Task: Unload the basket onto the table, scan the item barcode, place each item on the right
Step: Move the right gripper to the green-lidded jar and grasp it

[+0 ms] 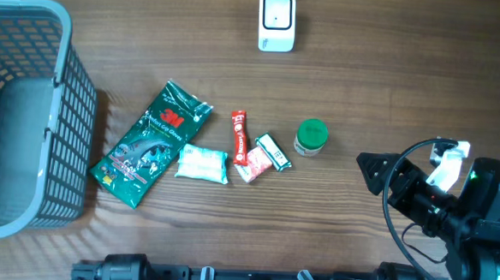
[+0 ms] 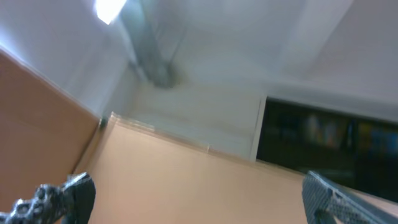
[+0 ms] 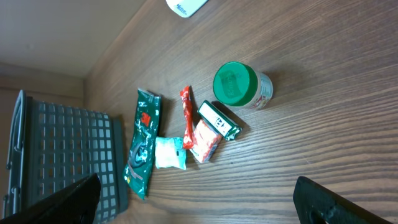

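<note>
Several small items lie in a loose row mid-table: a green 3M packet (image 1: 151, 143), a white-teal pouch (image 1: 202, 164), a red stick sachet (image 1: 240, 136), a red-white sachet (image 1: 254, 162), a small green-white box (image 1: 273, 151) and a green-lidded jar (image 1: 311, 136). The white scanner (image 1: 277, 21) stands at the far edge. My right gripper (image 1: 370, 170) hovers right of the jar, open and holding nothing; in its wrist view (image 3: 196, 183) the jar (image 3: 239, 84) and box (image 3: 219, 120) lie ahead. The left gripper (image 2: 198, 183) points up at the ceiling, open and empty.
A grey-blue mesh basket (image 1: 29, 111) fills the table's left side, close to the green packet. The right arm's body and cable (image 1: 452, 202) occupy the lower right. Dark arm bases line the near edge (image 1: 140, 276).
</note>
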